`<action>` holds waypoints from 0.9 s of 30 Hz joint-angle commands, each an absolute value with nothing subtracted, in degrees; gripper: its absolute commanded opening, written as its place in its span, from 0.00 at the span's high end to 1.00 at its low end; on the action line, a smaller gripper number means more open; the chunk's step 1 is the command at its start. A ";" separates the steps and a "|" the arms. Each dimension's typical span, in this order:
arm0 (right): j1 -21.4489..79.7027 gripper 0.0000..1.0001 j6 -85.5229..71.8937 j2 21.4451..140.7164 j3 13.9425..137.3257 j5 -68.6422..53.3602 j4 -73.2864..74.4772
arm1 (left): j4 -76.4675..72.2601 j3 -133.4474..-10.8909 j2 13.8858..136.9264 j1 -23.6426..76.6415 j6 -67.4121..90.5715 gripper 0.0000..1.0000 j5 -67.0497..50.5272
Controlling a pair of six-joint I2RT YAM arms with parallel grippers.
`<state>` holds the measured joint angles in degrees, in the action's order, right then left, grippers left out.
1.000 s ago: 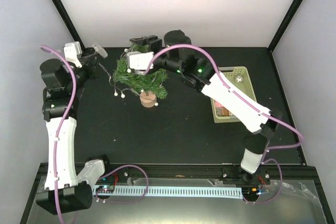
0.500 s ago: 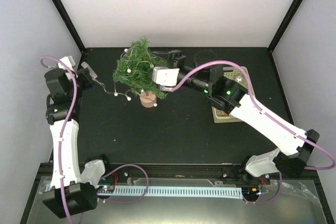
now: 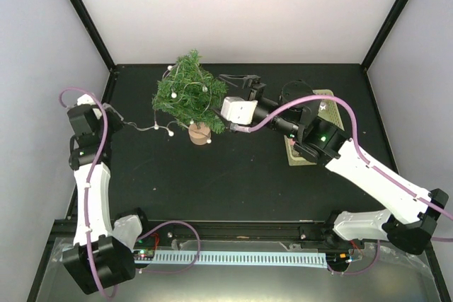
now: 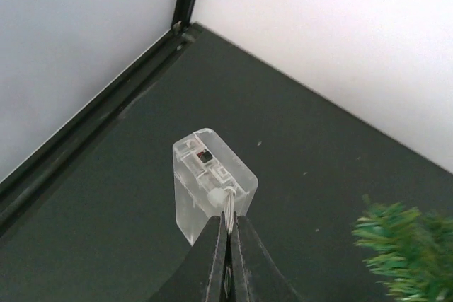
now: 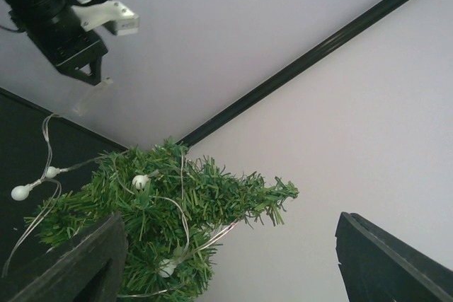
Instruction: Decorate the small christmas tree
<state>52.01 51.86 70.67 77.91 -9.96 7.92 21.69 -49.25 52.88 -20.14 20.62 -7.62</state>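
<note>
Left gripper (image 4: 228, 225) sits near the desk's (image 3: 233, 182) left edge, toward the far-left corner, its two fingers pressed together with no gap showing. They pinch the thin wire right where it enters a small clear plastic box (image 4: 212, 187), which hangs well above the dark surface in front of the fingertips.

From that box a string of lights (image 3: 145, 126) runs rightward across the desk. Two white round bulbs (image 3: 170, 132) hang on it just left of the tree's foot, before the wire climbs into the branches.

The small christmas tree (image 3: 190, 97) stands close to the far edge, left of the middle, on its round light-wood disc (image 3: 200, 134). The wire loops through the green needles, and a few white bulbs sit among them. In the right wrist view one bulb rests on the upper branches and another lower down.

Just right of the tree, the right gripper (image 3: 239, 84) hovers at branch height with its jaws spread wide. Nothing is between them, and they do not touch the needles. It is aimed at the tree's crown.

Farther right, near the right edge, a pale green lattice basket (image 3: 327, 97) lies on the desk. The right arm covers most of it, so its contents cannot be made out.
</note>
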 commanded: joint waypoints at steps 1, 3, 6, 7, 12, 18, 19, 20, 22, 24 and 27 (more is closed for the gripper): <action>51.98 0.19 50.71 69.11 76.88 -8.70 5.40 | 18.49 -45.13 53.32 -20.83 19.83 0.98 -2.86; 51.85 0.19 50.67 68.89 76.30 -8.15 5.30 | 18.08 -43.35 53.36 -21.10 19.86 0.98 -1.54; 51.57 0.19 50.71 68.50 75.69 -8.09 5.27 | 16.12 -40.78 52.69 -22.25 20.82 0.98 -1.23; 51.49 0.19 50.71 68.43 75.60 -8.04 5.32 | 15.45 -40.29 52.62 -22.72 21.16 0.99 -1.49; 51.06 0.19 50.76 67.77 75.32 -8.17 5.36 | 16.41 -41.53 53.64 -24.18 21.43 0.98 -1.22; 50.75 0.18 50.89 67.43 74.76 -8.48 5.13 | 15.39 -41.13 54.15 -25.13 21.37 0.98 -2.03; 50.64 0.18 50.89 67.43 74.67 -8.52 5.14 | 14.81 -41.24 54.35 -25.14 21.36 0.99 -2.75; 50.60 0.18 50.97 67.37 74.56 -8.48 5.19 | 14.28 -41.47 54.69 -25.16 21.05 0.98 -3.42; 50.57 0.18 51.02 67.20 74.41 -8.44 5.44 | 14.21 -42.38 55.68 -25.14 20.47 0.98 -3.10; 50.52 0.18 51.04 66.88 74.08 -8.44 5.17 | 15.19 -43.61 56.97 -25.14 19.62 0.99 -2.50; 50.29 0.18 51.04 66.67 73.57 -8.44 4.83 | 16.50 -44.20 58.48 -25.14 18.82 0.98 -2.54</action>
<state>50.92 51.48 67.92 74.37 -8.93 6.72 16.67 -40.97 56.95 -24.69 20.32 -2.57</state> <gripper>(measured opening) 0.815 0.019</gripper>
